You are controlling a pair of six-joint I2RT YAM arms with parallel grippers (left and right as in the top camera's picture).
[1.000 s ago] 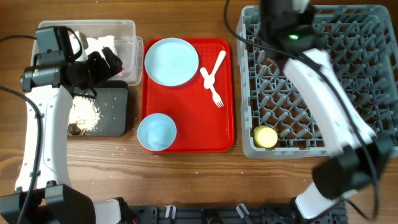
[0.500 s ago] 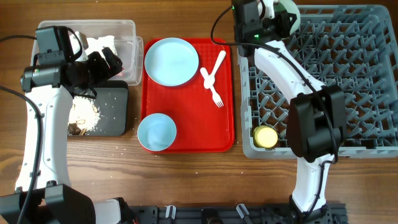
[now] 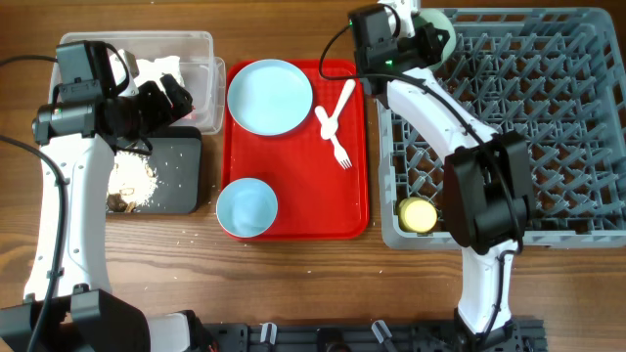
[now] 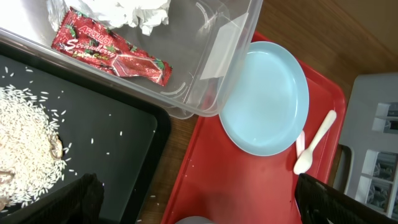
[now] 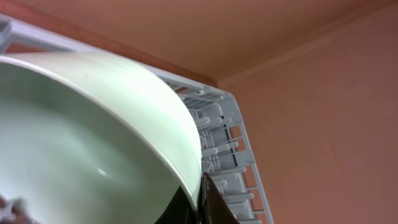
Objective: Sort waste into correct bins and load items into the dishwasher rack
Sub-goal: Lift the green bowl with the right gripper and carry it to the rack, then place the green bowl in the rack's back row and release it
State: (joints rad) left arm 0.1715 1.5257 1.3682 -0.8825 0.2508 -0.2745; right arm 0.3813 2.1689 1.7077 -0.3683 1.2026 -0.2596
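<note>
My right gripper is shut on the rim of a pale green bowl over the grey dishwasher rack's far left corner. The right wrist view shows the bowl clamped between the fingers, with the rack behind. My left gripper is open and empty above the clear tub and the black tray. The tub holds the napkin and red wrapper. Food crumbs lie on the black tray. The plate, second bowl, fork and spoon sit on the red tray. The yellow cup is in the rack.
A few crumbs are scattered on the wooden table in front of the black tray. In the left wrist view the open fingers appear on either side of the gap between the black tray and the red tray.
My right arm has come down over the rack's far left corner, shifting slightly left. The left arm has not moved.
</note>
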